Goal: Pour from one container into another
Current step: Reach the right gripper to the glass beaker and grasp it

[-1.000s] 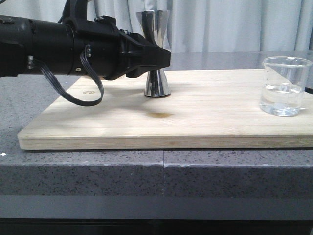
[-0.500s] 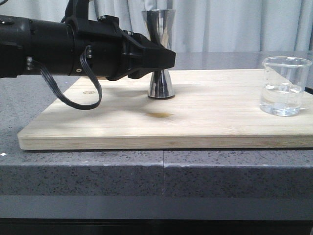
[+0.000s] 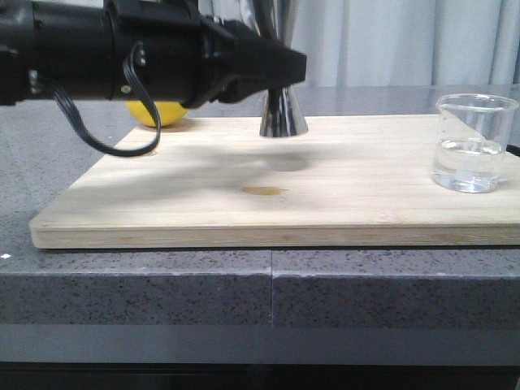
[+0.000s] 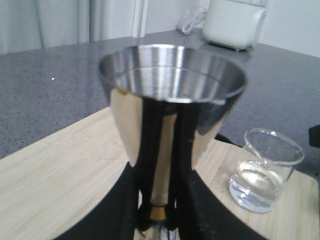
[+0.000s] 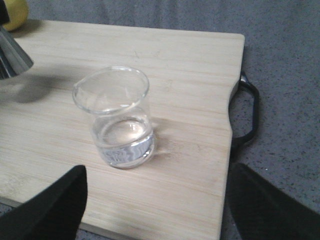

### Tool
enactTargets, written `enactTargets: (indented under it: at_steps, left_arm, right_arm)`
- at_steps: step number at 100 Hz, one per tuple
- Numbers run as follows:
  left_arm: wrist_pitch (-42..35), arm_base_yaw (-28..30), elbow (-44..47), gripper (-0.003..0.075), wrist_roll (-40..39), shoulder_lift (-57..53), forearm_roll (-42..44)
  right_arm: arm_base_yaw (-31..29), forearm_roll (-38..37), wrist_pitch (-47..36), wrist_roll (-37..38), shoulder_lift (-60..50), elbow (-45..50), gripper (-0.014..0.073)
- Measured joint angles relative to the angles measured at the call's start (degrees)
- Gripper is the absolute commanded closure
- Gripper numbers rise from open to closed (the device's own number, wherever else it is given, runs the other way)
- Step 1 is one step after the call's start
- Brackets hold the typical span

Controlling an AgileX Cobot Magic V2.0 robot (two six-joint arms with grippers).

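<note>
Upper centre of the front view, our left tool [image 3: 280, 69] grasps the jigger [image 3: 282, 114] above the board [image 3: 325, 203]; our right tool [image 5: 155, 205] moves open toward the beaker [image 5: 119, 120].

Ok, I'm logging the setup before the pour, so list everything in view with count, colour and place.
jigger: one, shiny steel, held above the board's middle
beaker: one, clear glass, part full of clear liquid, standing at the board's right end
cutting board: one, pale wood, on the grey counter
yellow round object: one, behind the board's left corner
white appliance: one, far back on the counter
left gripper: black, shut on the jigger
right gripper: black, open, near the beaker
</note>
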Motion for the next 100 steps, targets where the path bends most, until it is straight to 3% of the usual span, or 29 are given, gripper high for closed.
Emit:
enactTargets:
  at_steps: [41, 100]
  left_arm:
    - [-0.4, 0.0, 0.0, 0.0741, -4.3, -1.0, 4.8]
    - [-0.4, 0.0, 0.0, 0.0741, -4.6, -1.0, 5.9]
  right_arm:
    - [0.0, -2.8, -15.3, 0.0, 13.8, 0.0, 0.0067]
    - [0.0, -4.7, -33.4, -0.1, 27.9, 0.0, 0.0067]
